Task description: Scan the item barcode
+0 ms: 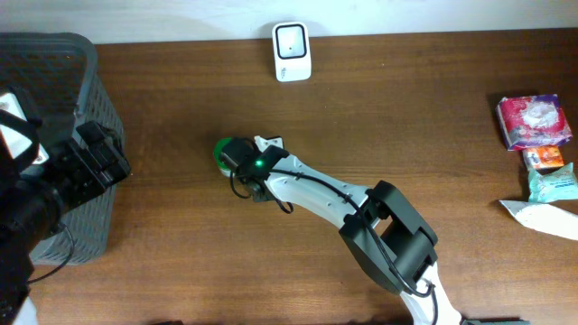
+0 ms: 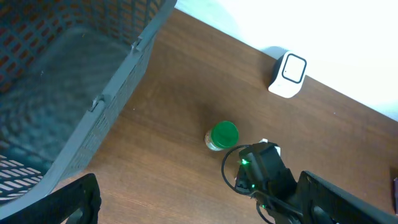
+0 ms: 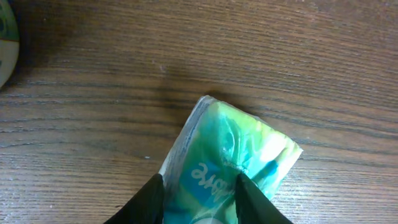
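The item is a green and blue plastic packet (image 3: 236,149) lying on the wooden table. My right gripper (image 3: 200,199) is still closing over its near end, one black finger at each side. From overhead the packet is hidden under the right gripper (image 1: 260,155). The white barcode scanner (image 1: 292,51) stands at the table's far edge, well apart from the packet. My left gripper (image 2: 199,211) hangs open and empty near the basket, its fingers wide at the bottom corners of the left wrist view.
A small jar with a green lid (image 1: 223,151) stands just left of the right gripper. A grey mesh basket (image 1: 90,108) fills the left end. A pink packet (image 1: 533,120) and other small packets (image 1: 551,181) lie at the right edge.
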